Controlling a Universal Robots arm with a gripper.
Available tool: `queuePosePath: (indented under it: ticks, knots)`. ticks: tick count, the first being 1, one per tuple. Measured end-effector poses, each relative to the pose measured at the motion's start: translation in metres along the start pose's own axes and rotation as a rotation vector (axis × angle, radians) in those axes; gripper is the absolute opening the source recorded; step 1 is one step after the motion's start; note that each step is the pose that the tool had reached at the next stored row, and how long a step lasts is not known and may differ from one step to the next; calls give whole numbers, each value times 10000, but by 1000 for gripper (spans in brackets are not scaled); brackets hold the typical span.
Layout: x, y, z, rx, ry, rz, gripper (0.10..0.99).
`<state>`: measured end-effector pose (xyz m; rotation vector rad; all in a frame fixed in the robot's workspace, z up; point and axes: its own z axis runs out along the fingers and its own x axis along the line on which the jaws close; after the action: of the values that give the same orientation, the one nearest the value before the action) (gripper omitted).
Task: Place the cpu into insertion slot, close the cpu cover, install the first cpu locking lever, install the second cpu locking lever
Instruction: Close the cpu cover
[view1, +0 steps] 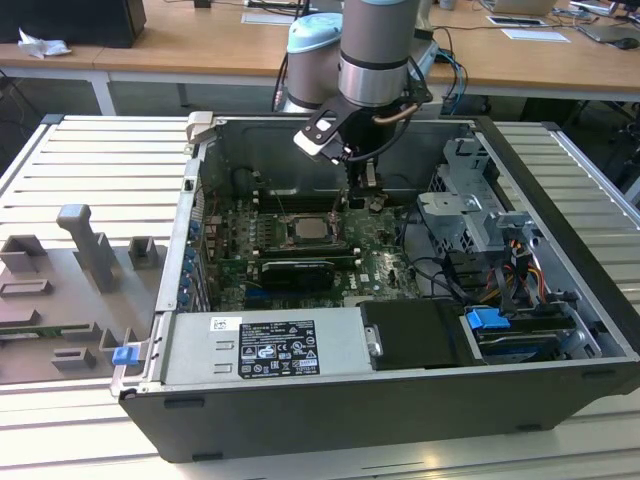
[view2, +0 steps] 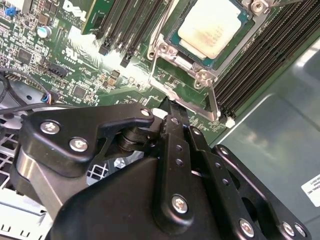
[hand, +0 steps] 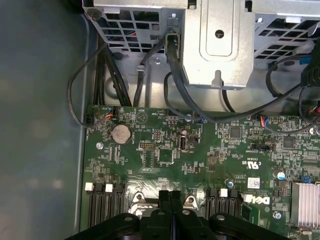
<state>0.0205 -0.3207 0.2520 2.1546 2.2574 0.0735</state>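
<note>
The cpu (view2: 212, 27), a pale beige square chip, lies flat in the insertion slot (view1: 286, 232) on the green board inside the open computer case. The silvery cpu cover (view2: 186, 64) stands open on the exterior view's right of it. A thin wire lever stands up on the exterior view's left of the socket; I cannot tell whether the other is latched. My gripper (view2: 172, 106) hangs just beside the socket's corner, on the exterior view's right of it (view1: 368, 185). Its black fingers (hand: 170, 197) are pressed together with nothing between them.
Black memory slots (view2: 260, 55) flank the socket. A long black graphics card (view1: 297, 272) lies in front of it, and a power supply (view1: 270, 345) nearer still. A metal drive cage (view1: 470, 215) with cables (hand: 175, 85) stands to the exterior view's right. The case walls (view1: 200, 170) enclose everything.
</note>
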Motion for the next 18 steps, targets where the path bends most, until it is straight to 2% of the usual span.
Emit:
queuePosePath:
  ticks: [18]
  knots:
    - [7, -140, -6, 0, 1, 1, 106]
